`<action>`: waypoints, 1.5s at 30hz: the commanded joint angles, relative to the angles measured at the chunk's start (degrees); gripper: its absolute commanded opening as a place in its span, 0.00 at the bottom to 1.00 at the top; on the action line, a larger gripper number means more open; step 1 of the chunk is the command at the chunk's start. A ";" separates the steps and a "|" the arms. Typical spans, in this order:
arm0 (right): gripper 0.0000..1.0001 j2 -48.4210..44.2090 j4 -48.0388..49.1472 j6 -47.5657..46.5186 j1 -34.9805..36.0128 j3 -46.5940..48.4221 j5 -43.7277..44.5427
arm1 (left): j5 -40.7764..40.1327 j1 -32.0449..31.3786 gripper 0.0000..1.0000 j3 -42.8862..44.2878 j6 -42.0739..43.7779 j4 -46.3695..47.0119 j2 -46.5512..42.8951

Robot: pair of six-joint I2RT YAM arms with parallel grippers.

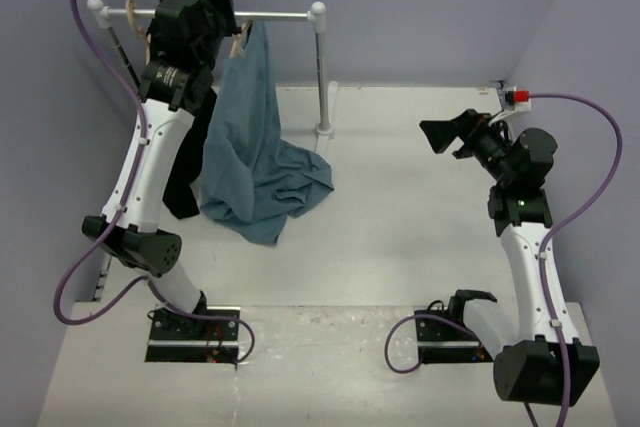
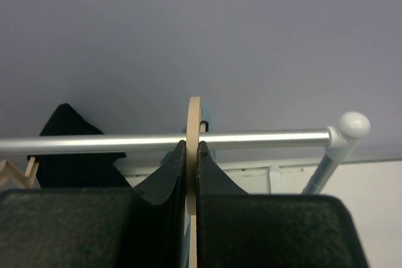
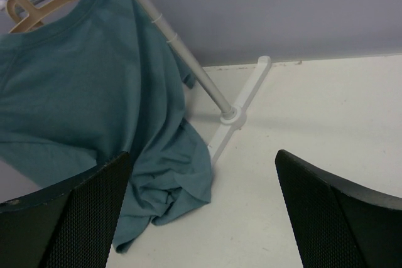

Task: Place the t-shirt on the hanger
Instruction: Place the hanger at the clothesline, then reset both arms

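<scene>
Hanging step in hand. Left pincer (image 2: 193, 155) is clamped on the hanger (image 2: 194, 117) hook at the rail (image 2: 251, 137), far-left corner of the tabletop (image 1: 400, 207). The t-shirt (image 1: 250, 137) hangs from it, hem pooled below. Right pincer (image 3: 200, 161) gapes, holding nothing. Next move, likely: seat the hook, then release.

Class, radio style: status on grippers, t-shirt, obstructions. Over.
Left gripper shut on hanger hook at rail. Right gripper open, away from cloth. T-shirt hangs from hanger, hem pooled on table. Black garment beside.
</scene>
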 commanded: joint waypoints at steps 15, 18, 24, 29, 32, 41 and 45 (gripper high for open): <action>0.99 2.87 8.31 1.19 7.36 -3.69 -1.71 | 2.46 5.91 0.00 -18.66 -3.26 28.80 0.78; 0.99 3.45 8.13 0.76 9.72 -3.34 -0.07 | 3.66 6.93 0.00 -22.98 -4.93 29.81 -0.14; 0.99 5.80 8.13 -0.40 16.52 -1.72 2.06 | 4.34 7.57 0.03 -28.63 -6.54 28.83 -1.94; 0.99 12.79 7.96 -2.40 28.41 0.00 9.25 | 5.01 7.51 0.72 -33.04 -10.04 28.62 -7.23; 0.99 18.07 8.22 -2.46 33.07 0.81 14.57 | 6.16 7.51 0.86 -33.49 -12.05 26.21 -10.20; 0.99 21.12 1.73 -0.05 36.48 2.64 32.98 | 6.87 7.51 1.00 -40.12 -19.23 9.85 -25.06; 0.99 11.01 -9.33 -5.00 36.57 4.33 48.47 | 7.32 7.51 1.00 -48.91 -19.40 2.35 -34.27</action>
